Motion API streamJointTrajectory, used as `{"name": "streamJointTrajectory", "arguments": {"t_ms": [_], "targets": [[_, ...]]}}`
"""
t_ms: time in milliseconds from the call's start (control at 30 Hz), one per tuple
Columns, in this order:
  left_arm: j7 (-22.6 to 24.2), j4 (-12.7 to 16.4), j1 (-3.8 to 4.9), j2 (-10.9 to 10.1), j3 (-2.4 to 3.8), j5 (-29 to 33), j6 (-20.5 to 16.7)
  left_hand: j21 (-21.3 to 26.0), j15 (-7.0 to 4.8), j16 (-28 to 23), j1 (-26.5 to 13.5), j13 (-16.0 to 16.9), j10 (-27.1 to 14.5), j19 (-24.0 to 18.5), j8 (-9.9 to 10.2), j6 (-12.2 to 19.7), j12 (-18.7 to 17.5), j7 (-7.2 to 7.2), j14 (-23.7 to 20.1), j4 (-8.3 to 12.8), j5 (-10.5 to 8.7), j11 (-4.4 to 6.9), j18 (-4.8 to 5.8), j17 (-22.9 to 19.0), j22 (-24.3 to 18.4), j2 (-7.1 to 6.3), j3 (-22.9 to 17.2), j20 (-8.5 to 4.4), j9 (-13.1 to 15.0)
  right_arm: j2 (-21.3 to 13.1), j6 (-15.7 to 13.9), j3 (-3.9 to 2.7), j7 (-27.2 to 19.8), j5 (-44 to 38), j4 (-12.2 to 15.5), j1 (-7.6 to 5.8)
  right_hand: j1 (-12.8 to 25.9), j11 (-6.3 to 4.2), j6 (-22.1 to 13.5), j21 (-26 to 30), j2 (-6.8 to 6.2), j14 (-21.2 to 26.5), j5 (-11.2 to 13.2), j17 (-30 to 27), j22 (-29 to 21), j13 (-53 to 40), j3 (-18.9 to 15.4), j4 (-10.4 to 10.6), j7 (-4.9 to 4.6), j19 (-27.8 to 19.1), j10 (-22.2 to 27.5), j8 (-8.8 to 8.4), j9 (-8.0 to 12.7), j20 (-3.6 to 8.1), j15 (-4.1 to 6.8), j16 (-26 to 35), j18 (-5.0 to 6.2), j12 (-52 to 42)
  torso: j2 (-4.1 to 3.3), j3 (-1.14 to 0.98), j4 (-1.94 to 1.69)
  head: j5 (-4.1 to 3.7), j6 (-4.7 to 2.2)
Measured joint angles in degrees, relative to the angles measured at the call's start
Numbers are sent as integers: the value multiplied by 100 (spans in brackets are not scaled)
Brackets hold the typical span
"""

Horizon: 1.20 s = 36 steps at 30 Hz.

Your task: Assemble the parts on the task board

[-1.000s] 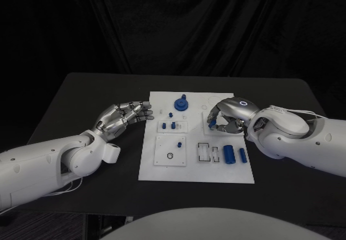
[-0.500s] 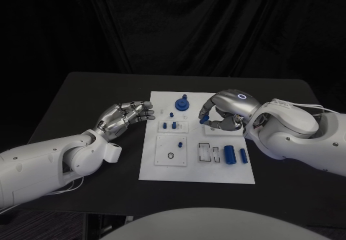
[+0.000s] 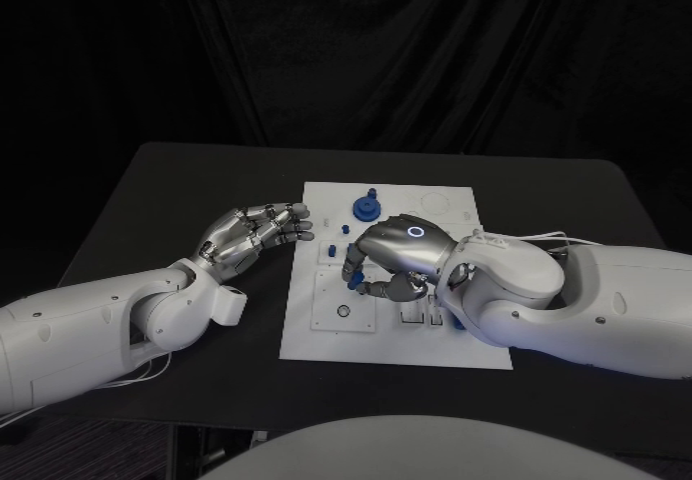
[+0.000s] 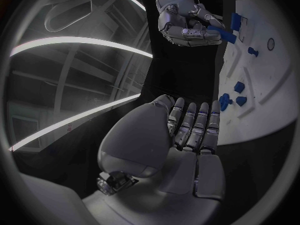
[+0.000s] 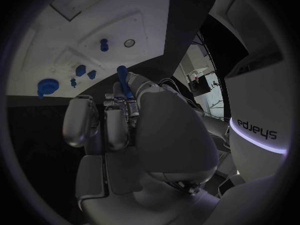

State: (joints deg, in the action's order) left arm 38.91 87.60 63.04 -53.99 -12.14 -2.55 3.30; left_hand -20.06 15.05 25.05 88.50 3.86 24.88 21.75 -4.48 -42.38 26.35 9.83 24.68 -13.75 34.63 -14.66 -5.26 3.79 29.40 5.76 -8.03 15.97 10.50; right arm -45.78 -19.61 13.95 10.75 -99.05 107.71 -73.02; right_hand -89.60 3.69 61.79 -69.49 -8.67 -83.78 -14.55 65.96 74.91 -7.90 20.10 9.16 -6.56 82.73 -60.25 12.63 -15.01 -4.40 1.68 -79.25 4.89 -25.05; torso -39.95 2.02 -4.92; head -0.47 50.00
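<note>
The white task board (image 3: 325, 340) lies in the middle of the black table. My right hand (image 3: 387, 262) hovers over the board's middle and pinches a small blue peg (image 5: 123, 80) between its fingertips; the peg (image 4: 220, 31) also shows in the left wrist view. A blue round part (image 3: 364, 207) stands near the board's far edge, and two small blue pieces (image 3: 336, 250) stand left of my right hand. My left hand (image 3: 255, 234) floats just off the board's left edge, fingers loosely curled and holding nothing.
My right forearm (image 3: 562, 295) covers the board's right half, hiding most of the parts there; a sliver of a blue cylinder (image 3: 457, 321) shows under it. A small round hole (image 3: 342, 312) sits in the near-left block. Bare black table surrounds the board.
My right hand has swung left from the board's right-hand block to its middle, carrying the blue peg. Its arm now covers the right side. The left hand has stayed put.
</note>
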Motion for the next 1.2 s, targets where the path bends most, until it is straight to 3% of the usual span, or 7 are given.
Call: {"name": "streamJointTrajectory", "arguments": {"t_ms": [233, 600, 800, 1200], "targets": [[0, -4, -1, 12, 0, 0, 5, 0, 0, 0, 0, 0, 0, 0, 0, 0, 0, 0, 0, 0, 0, 0, 0, 0, 0, 0, 0, 0, 0, 302, 187, 0, -26, -341, -229, 153, 0, 0, 0, -40, 0, 0, 23, 56, 0, 3, 0, 0, 0, 41, 0, -1, -6, 0, 0, -24, 1, 16, 4, -4, 14, 60, 0], [0, -38, -2, 47, 0, 1, 17, 0, 0, 0, 0, 0, 0, 0, 0, -1, 0, 1, 0, 0, -1, 0, 0, 0, 4, 0, 0, 0, 1, 487, 357, -2, -35, -593, -459, 334, 0, 17, 0, -40, 0, 0, 63, 55, 0, 2, 38, -39, 0, 41, -18, -12, -35, 0, 0, -24, 2, 40, 14, -1, -9, 16, 0], [0, -51, -2, 54, 0, 1, 33, 0, 0, 0, 0, 0, 0, 0, 0, -21, 0, 21, 0, 0, -1, 0, 0, 0, 4, 0, 1, 0, 1, 513, 399, -1, -35, -652, -532, 402, 0, 29, -1, -41, -1, 0, 108, 55, 0, -10, 38, -39, 0, 41, -30, -16, -44, 0, 0, -23, 2, 49, 3, -2, 3, 51, 0], [0, -66, -4, 62, 0, 2, 54, 0, 0, 0, 0, 0, 0, 0, 0, -1, 0, 41, 0, 0, -1, 0, 0, 0, 3, 0, -31, 0, -4, 560, 352, -2, -37, -694, -546, 511, 67, -2, -9, -64, -23, 0, 111, 70, 0, -21, 38, -40, 8, 41, -78, -16, -68, 0, 0, -23, 3, 67, 2, -9, 9, 29, 0]]}}
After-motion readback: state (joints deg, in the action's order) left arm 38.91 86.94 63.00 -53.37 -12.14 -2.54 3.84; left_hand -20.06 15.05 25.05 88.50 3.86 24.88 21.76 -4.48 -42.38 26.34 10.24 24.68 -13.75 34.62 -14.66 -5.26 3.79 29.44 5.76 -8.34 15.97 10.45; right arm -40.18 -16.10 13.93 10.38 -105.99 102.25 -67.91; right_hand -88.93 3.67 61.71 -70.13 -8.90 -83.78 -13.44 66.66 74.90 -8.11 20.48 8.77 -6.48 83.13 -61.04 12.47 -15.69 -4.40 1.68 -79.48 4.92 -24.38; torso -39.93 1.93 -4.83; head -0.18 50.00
